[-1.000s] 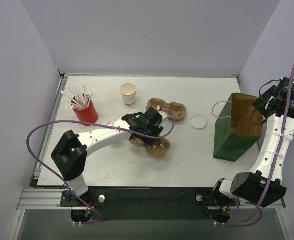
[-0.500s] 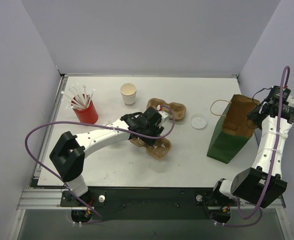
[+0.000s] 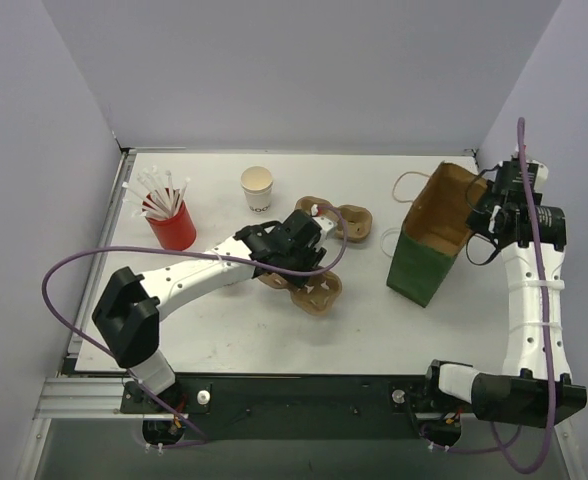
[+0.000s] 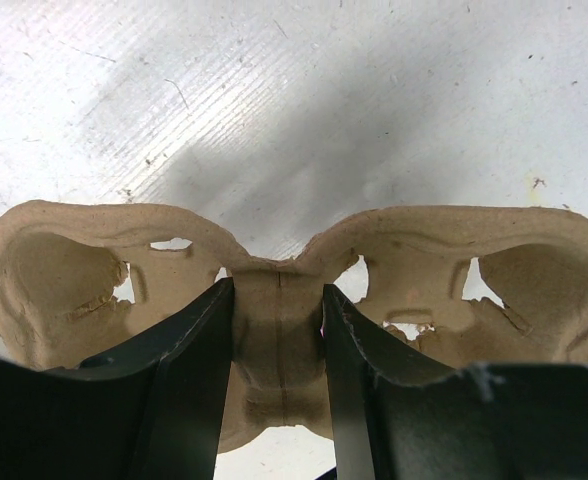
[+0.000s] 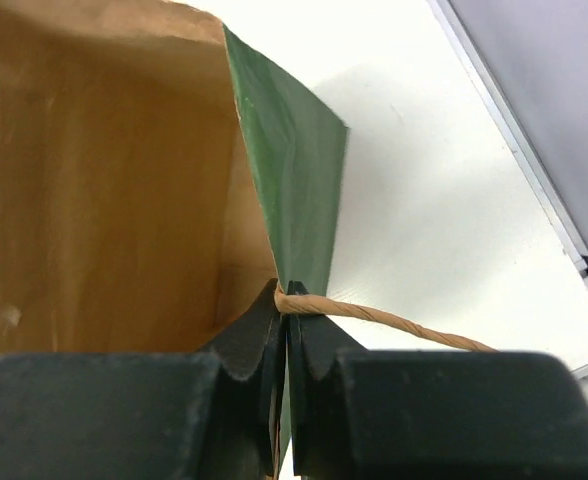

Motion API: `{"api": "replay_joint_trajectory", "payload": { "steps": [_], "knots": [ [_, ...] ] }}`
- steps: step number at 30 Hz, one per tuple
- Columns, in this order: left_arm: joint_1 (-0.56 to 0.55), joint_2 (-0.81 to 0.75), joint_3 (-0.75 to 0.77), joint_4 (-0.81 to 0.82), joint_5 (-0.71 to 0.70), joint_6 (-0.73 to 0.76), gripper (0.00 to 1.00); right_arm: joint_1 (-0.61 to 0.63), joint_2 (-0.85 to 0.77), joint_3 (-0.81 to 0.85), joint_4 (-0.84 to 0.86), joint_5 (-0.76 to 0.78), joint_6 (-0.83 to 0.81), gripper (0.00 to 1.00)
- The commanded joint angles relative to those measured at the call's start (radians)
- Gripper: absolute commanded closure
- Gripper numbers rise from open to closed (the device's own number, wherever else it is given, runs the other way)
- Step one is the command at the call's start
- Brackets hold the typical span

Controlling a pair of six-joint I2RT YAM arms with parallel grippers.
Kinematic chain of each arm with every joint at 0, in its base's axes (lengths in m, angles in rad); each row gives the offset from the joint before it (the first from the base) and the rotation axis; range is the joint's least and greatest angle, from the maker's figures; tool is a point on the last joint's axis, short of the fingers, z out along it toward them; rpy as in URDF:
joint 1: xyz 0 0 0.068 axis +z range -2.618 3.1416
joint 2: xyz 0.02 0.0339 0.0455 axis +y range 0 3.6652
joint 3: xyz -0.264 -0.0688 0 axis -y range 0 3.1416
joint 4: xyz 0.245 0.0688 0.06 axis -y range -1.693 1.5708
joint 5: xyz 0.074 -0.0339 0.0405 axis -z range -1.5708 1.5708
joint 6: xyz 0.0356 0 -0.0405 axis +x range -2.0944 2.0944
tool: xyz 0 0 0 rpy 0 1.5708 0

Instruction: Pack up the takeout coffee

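Nearest the bases, bare table [image 3: 234, 330]. Mid-table left of centre: left gripper [image 4: 277, 292] clamped across the narrow middle ridge of the moulded-pulp cup carrier [image 3: 319, 292], one finger on each side; the pockets that show look empty. Right of it, near but apart: green-and-brown paper bag [image 3: 414, 272] standing with a lean, mouth upward and open. Right gripper [image 5: 286, 296] clenched on the bag's right rim, just where the twine handle leaves the paper. A sliver of a round white lid [image 3: 384, 241] shows at the bag's left edge. Far left: red cup of straws [image 3: 174, 230]. Far, left of centre: lidless white cup [image 3: 257, 188], upright. Takeout coffee as a lidded cup: not found in any view; cannot tell whether the arm or carrier hides it. Judgement: the bag mouth lies to the right of the left gripper, and the only cup in sight lies beyond and to the left of it, so the left arm is the nearer one for any cup. The right arm is occupied holding the bag open.
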Motion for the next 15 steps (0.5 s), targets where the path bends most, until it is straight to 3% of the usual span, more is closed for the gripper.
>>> {"api": "replay_joint_trajectory", "payload": {
  "steps": [1,11,15],
  "knots": [
    [-0.002,-0.077,0.066,-0.016,-0.023,0.002,0.52,0.121,-0.021,0.056,-0.083,0.14,-0.057,1.0],
    [0.0,-0.12,0.114,-0.052,-0.04,-0.01,0.53,0.315,0.002,0.16,-0.181,0.114,-0.165,1.0],
    [0.0,-0.12,0.12,-0.073,-0.054,-0.011,0.53,0.351,0.003,0.136,-0.178,-0.013,-0.19,1.0]
  ]
}}
